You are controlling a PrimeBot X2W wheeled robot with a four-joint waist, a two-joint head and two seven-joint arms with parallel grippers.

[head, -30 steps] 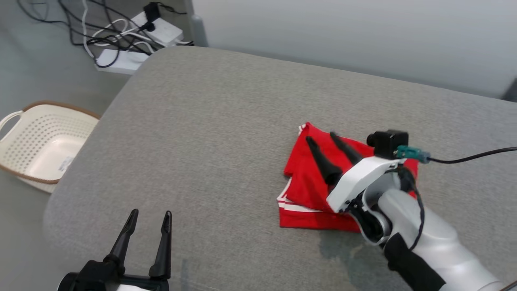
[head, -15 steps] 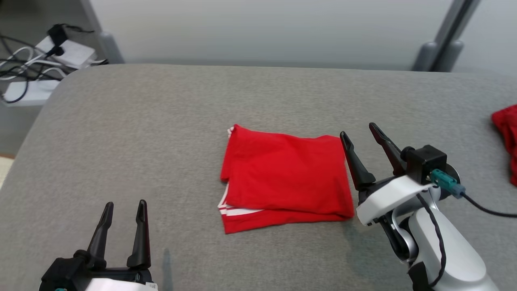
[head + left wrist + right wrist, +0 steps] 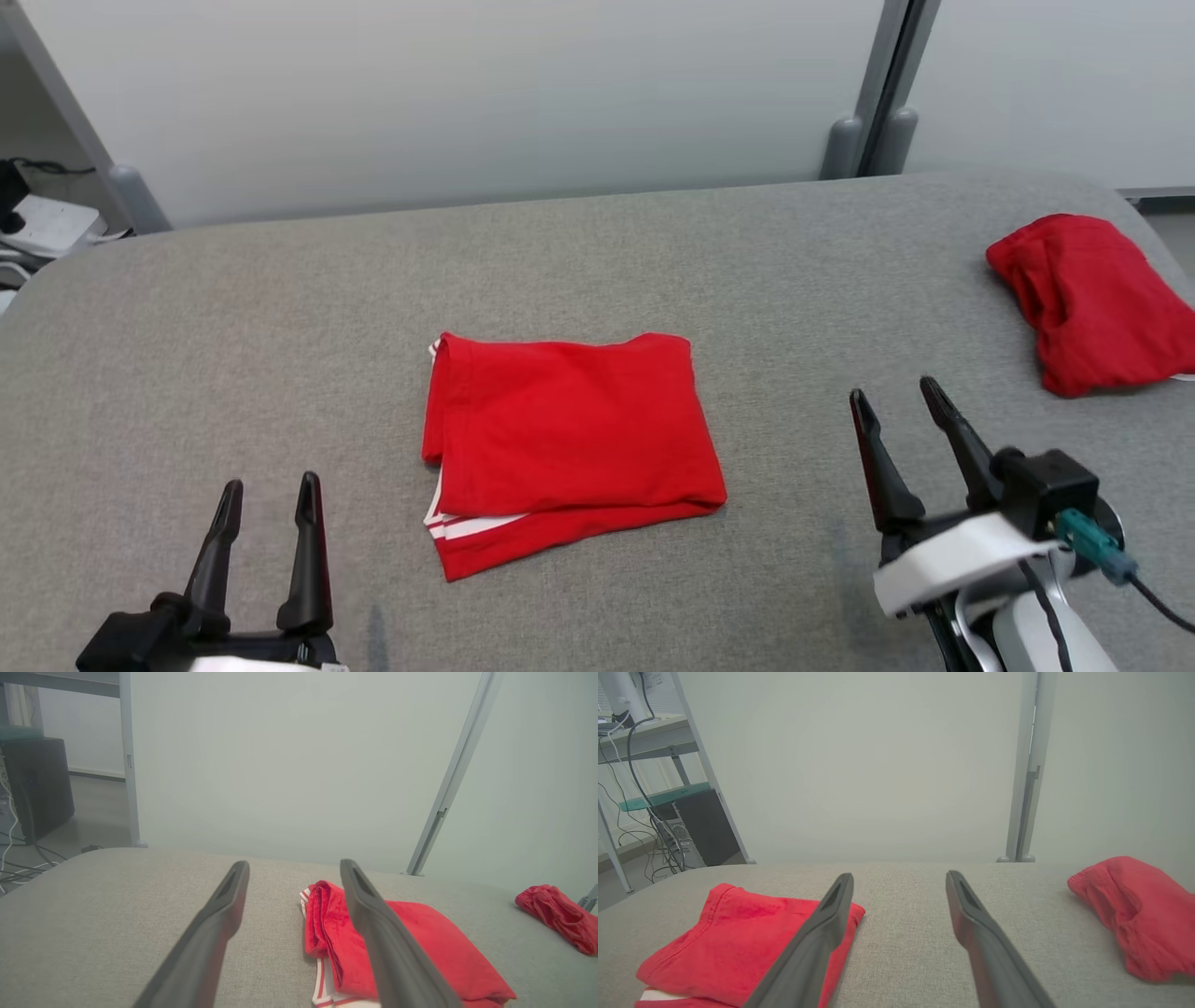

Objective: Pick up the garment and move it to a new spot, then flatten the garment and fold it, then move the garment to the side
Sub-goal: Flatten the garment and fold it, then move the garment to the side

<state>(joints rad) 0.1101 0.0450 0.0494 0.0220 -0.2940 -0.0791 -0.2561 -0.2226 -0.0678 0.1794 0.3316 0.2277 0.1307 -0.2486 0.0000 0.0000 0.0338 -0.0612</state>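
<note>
Head view: folded red garment (image 3: pixel 569 434), white stripes, grey surface (image 3: pixel 280 308)

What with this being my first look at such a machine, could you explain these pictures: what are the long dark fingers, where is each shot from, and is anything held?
It is a wheeled robot with two arms, each ending in two long dark fingers. One picture looks down from its head: the left fingers at lower left, the right fingers at lower right, both spread open, holding nothing. The other two come from cameras on each wrist, looking along those fingers. On the grey padded surface lies a folded red garment with white stripes at one edge; a second red garment, crumpled, lies far right.
</note>
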